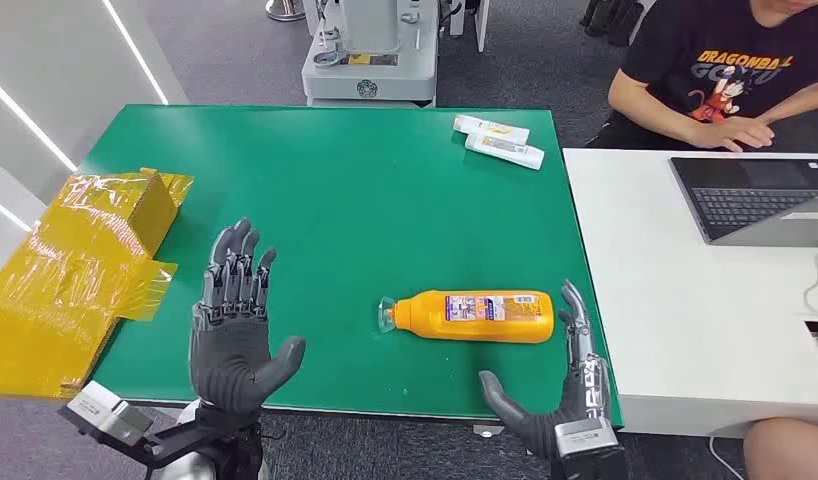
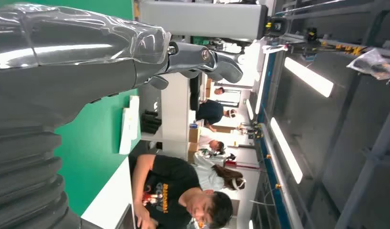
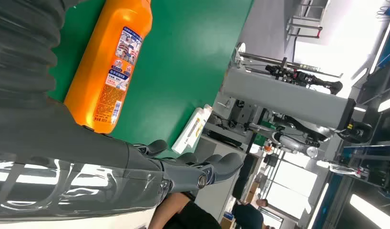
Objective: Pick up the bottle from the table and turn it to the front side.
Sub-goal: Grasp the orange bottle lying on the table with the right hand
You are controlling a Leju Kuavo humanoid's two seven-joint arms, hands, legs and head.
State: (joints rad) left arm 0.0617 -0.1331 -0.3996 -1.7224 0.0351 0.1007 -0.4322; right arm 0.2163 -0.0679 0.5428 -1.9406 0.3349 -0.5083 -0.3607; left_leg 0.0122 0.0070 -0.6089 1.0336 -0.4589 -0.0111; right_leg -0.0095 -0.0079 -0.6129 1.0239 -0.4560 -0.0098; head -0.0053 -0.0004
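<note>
Lying on its side on the green table (image 1: 385, 200), near the front edge, is one orange bottle (image 1: 480, 317) — neck toward the robot's left, its printed label facing up. The right hand (image 1: 560, 395) hovers high above the table, clear of the bottle, fingers straight and apart from the thumb, holding nothing. The left hand (image 1: 235, 325) hovers well apart from the bottle over the table's left part, palm spread, fingers apart, empty. Two white bottles (image 1: 500, 142) lie side by side at the far right corner of the table; their print is too small to read. One yellow cardboard box (image 1: 80, 265), flaps open, overhangs the table's left edge and is cut off by the frame. On the white desk (image 1: 685, 300) to the right sits one laptop (image 1: 755, 195), partly cut off. One person in a black shirt (image 1: 730, 70) sits behind it — a second person's knee shows at the lower right corner
</note>
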